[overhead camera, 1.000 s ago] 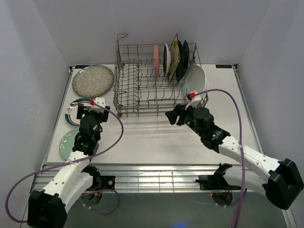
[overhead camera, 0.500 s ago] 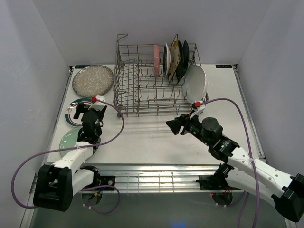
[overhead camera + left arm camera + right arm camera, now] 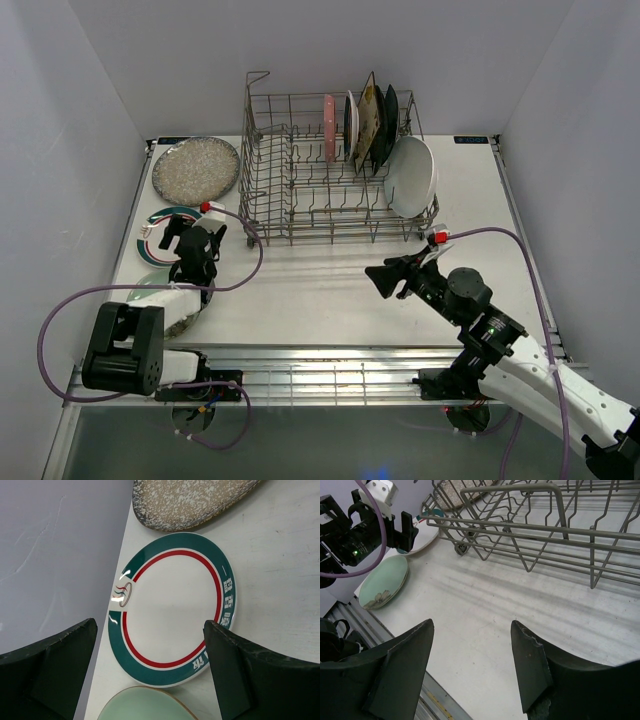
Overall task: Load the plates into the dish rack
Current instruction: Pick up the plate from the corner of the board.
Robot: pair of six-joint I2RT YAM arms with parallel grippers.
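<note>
The dish rack (image 3: pixel 335 170) is seen in the upper middle of the overhead view, standing on the white table (image 3: pixel 320 295). Toward its right end several plates are held upright between the tines, among them a pink plate (image 3: pixel 329 128), a cream floral square plate (image 3: pixel 366 122) and a dark plate (image 3: pixel 389 115). A white oval plate (image 3: pixel 411 177) is leaned at the rack's right end, lower in the frame. Three more plates are laid flat along the left side of the table. A speckled plate (image 3: pixel 196 167) is placed at the upper left, just beside the rack's left wall. A teal-rimmed plate (image 3: pixel 172 610) with a red inner ring is set below it, and a pale green plate (image 3: pixel 382 582) is found lowest, close to the table's near edge. The left gripper (image 3: pixel 149 635) is positioned over the teal-rimmed plate. Its jaws are spread wide with nothing between them, and the plate is framed between the two dark fingers in the left wrist view. The right gripper (image 3: pixel 472 630) is held over bare table just right of the centre of the overhead view, a little below the rack and pointed toward the left. It is likewise released and empty.
</note>
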